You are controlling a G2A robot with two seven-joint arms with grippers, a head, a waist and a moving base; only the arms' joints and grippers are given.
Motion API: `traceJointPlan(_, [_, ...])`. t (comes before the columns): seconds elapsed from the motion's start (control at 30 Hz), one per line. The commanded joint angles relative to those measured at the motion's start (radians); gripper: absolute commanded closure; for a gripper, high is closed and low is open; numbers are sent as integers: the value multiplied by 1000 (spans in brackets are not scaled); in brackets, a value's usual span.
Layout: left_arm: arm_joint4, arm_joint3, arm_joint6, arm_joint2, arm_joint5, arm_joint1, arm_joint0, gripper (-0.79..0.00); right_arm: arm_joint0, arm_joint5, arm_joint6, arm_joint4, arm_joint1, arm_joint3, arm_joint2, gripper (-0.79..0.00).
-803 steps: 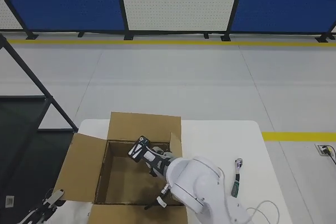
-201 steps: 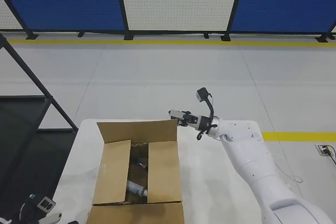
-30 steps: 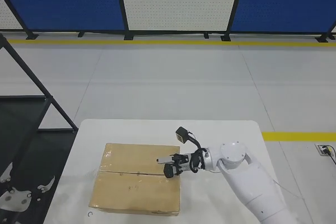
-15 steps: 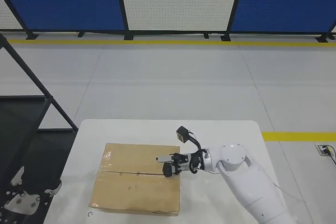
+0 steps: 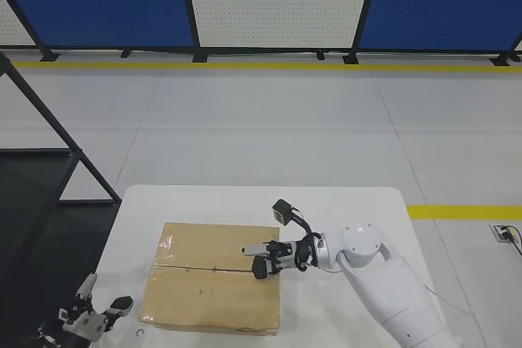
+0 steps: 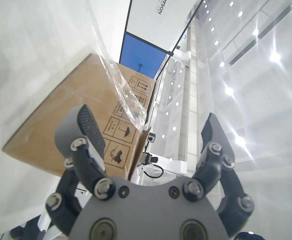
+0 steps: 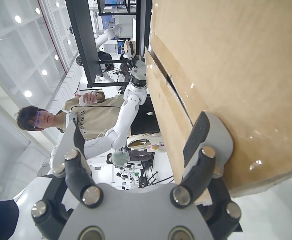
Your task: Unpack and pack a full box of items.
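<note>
My right gripper (image 7: 138, 126): wide, one finger beside the shut box (image 7: 223, 51) seam. My left gripper (image 6: 148, 114): wide, box ahead.

**Count of parts.** We count one cardboard box (image 5: 210, 296), standing on one white table (image 5: 348, 209). The top of the box shows two flaps (image 5: 210, 245), and these meet along one seam (image 5: 200, 269). We find one loose strip of clear tape (image 6: 122, 96) at the box's edge. We count two grippers, the left gripper (image 6: 151, 123) and the right gripper (image 7: 136, 138). Each carries two fingers (image 6: 89, 122), making four in all. On the floor beyond the table we count two yellow lines (image 5: 261, 64).
</note>
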Motion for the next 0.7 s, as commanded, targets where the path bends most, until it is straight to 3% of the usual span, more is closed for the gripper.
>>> traceJointPlan(0.0, [8, 19, 38, 26, -14, -6, -31, -785, 1, -2, 2, 3, -1, 6, -4, -785])
traceJointPlan(0.3, [-20, 120, 115, 101, -18, -26, -160, -785, 0, -2, 6, 12, 0, 14, -8, -785])
traceJointPlan(0.67, [-85, 234, 132, 135, -125, -51, -270, -785, 6, 1, 6, 17, 0, 14, -16, -785])
